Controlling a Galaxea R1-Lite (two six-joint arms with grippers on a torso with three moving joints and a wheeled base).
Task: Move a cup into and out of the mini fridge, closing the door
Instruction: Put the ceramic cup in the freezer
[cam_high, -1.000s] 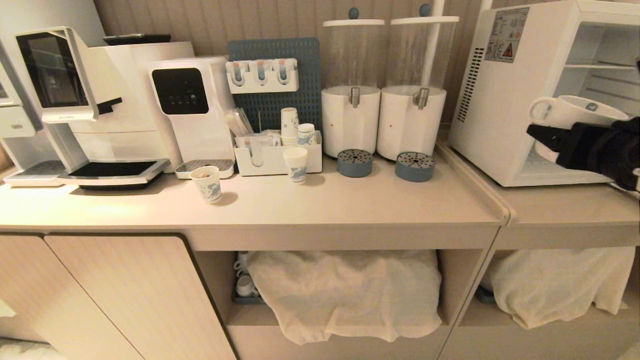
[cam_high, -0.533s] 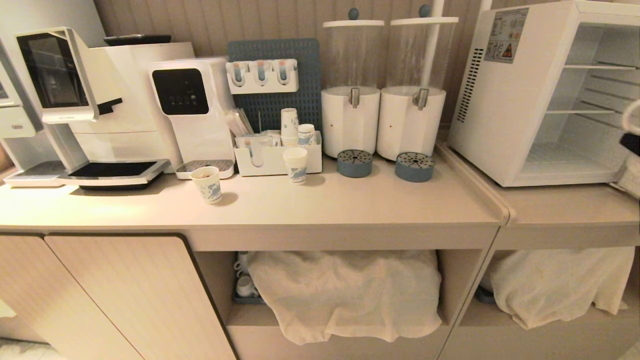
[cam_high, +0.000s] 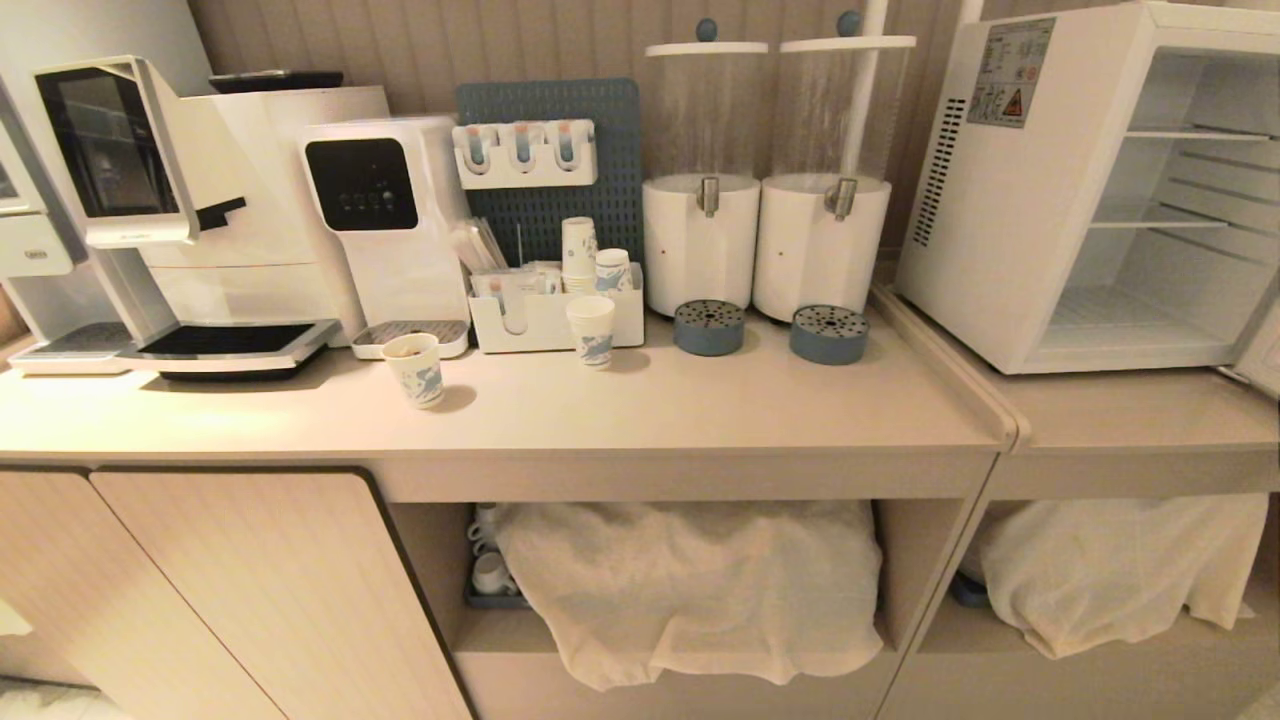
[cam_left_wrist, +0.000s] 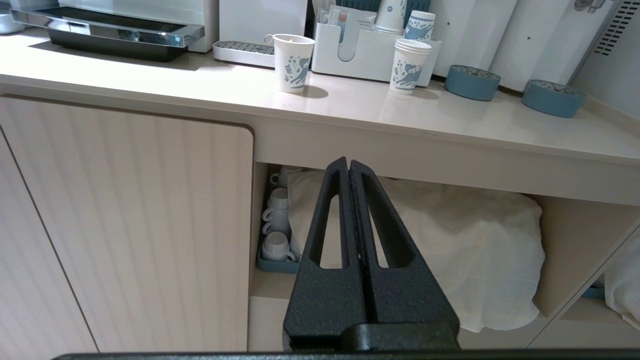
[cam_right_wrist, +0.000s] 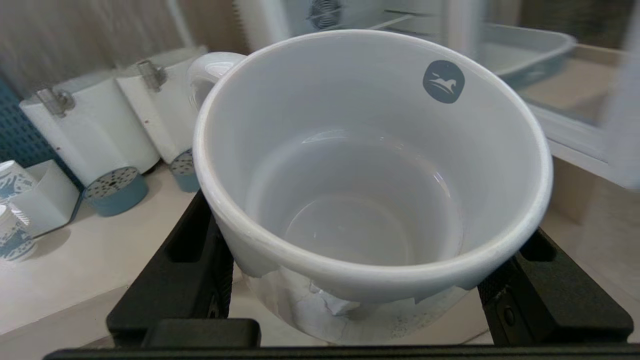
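Observation:
The mini fridge (cam_high: 1000, 230) stands on the right counter with its mouth uncovered and its wire shelves bare. Only an edge of the open door (cam_high: 1266, 352) shows at the far right of the head view. No arm shows there. In the right wrist view the white cup (cam_right_wrist: 350, 150), with a round blue logo inside its rim, fills the frame. My right gripper (cam_right_wrist: 370, 260) is shut on its body, one black finger (cam_right_wrist: 190, 260) on each side, above the counter in front of the fridge. My left gripper (cam_left_wrist: 349, 165) is shut and empty, parked low before the cabinet.
Two paper cups (cam_high: 415, 368) (cam_high: 591, 329) stand on the counter (cam_high: 700, 410). Behind them are a coffee machine (cam_high: 150, 200), a water dispenser (cam_high: 385, 220), an organiser box (cam_high: 545, 318), two white drink dispensers (cam_high: 770, 240) and blue drip trays (cam_high: 828, 333). Cloths (cam_high: 700, 590) cover the lower shelves.
My right gripper, holding the cup, has drawn back from the fridge mouth toward the right and left the head view. The fridge interior now shows bare. The left arm has stayed still.

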